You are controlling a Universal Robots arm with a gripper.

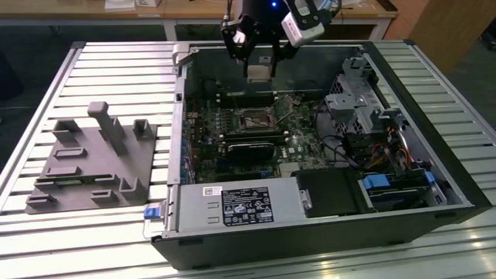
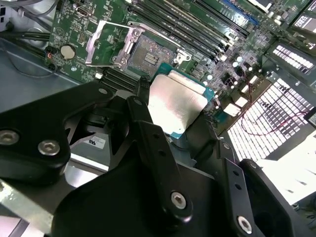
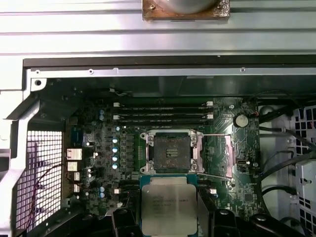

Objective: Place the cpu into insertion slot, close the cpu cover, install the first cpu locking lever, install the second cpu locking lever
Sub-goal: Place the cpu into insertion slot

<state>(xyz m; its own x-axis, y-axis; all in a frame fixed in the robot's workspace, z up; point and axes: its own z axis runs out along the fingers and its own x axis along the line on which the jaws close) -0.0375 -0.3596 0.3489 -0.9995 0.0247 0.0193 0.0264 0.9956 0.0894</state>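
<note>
Between my fingertips the cpu (image 3: 168, 205) sits pinched by its edges, silver top up. My gripper (image 1: 258, 68) hangs above the motherboard (image 1: 205, 163), near the insertion slot (image 3: 170, 153) but apart from it. The slot lies bare, with the cpu cover (image 2: 93, 47) swung open beside it, inside the open computer case (image 1: 310, 244) on the slatted table (image 1: 116, 70).

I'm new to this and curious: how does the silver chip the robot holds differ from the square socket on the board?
The cpu has a bright silvery top; the slot is a dark recess with a silver rim. The cpu is held in the tool above the board; the slot sits fixed on it, empty, its cover flipped open. Both are square and look matched in size.
</note>
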